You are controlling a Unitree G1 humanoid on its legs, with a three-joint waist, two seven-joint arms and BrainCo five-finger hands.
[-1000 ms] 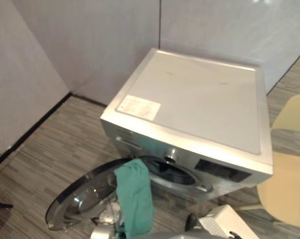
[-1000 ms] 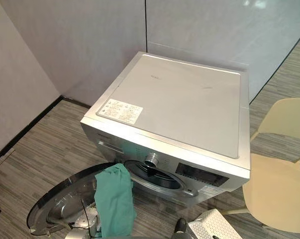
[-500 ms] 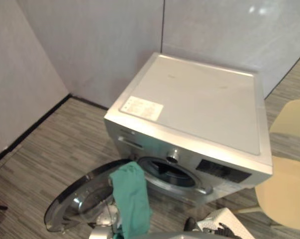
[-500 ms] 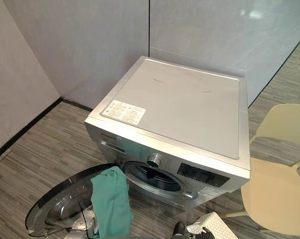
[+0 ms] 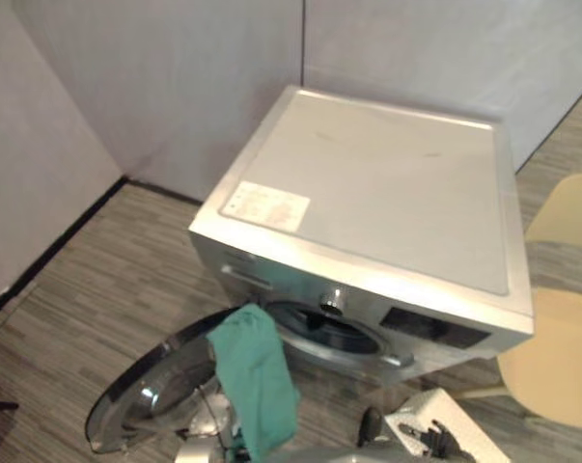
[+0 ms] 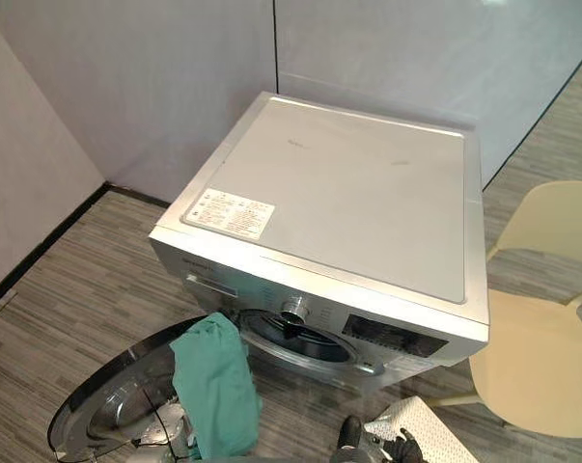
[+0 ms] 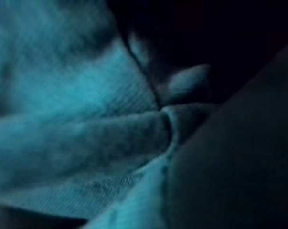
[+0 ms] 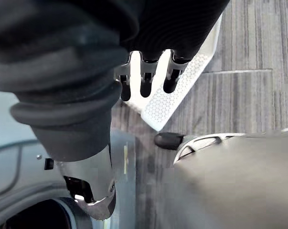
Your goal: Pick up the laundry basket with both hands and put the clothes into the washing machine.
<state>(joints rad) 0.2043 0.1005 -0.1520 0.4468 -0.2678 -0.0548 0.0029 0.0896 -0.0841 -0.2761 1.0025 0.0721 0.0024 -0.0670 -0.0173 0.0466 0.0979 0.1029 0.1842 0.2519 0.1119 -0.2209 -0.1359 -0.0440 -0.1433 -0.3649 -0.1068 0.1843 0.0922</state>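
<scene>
Apparently ready for loading, a green cloth (image 5: pixel 257 381) is raised just in front of the washing machine (image 5: pixel 368 222), above its open door (image 5: pixel 146 395). The left hand (image 5: pixel 206 422) sits beneath the cloth, by the door. Fabric buries it, so I cannot tell how it grips. The right hand (image 8: pixel 144 76) hovers over the white basket (image 5: pixel 435 417), low in front of the machine. The basket's inside is cut off, so I cannot see whether clothes lie in it.

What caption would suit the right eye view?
Teal garment hangs before the open washing machine; right hand hovers over the white laundry basket.
</scene>
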